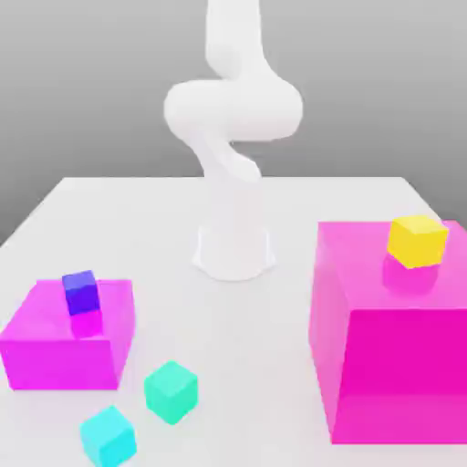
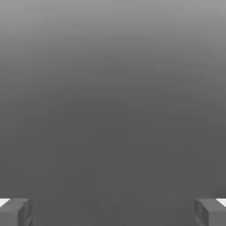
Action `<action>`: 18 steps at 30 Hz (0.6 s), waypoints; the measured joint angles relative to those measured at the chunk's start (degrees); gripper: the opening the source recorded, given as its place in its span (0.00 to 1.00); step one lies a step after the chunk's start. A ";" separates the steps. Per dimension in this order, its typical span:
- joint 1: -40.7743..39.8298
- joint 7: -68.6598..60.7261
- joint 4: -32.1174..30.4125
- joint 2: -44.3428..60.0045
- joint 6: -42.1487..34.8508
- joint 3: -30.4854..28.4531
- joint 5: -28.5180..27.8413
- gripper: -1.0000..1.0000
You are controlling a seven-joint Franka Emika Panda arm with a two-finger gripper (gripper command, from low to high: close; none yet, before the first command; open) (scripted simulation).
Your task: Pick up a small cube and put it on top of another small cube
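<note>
Claw (image 2: 113, 212) fingertips apart, cubes outside

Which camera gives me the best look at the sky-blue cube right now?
The exterior view. The sky-blue cube sits unobstructed on the table, beside the teal cube. The hand view has just grey background between the open gripper fingers.

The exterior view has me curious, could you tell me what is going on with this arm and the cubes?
Nothing is being handled yet. The white arm stands at the back of the table, and its hand is open, holding nothing. The sky-blue cube it is meant to pick up sits on the table at the front, beside a teal cube. The yellow cube it should go on rests atop the large magenta block on the exterior view's right. A purple-blue cube sits on the lower magenta block.
</note>
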 joint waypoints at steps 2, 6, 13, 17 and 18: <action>-1.38 2.04 -0.43 4.43 1.60 0.06 -0.29 0.50; -3.94 5.88 -1.24 12.82 4.64 0.07 -0.78 0.50; -7.42 12.51 -2.65 27.37 9.90 -0.94 -1.64 0.50; -9.23 15.89 -3.46 35.67 12.92 -1.96 -1.54 0.50; -9.77 16.65 -3.66 37.75 13.67 -2.18 -1.40 0.50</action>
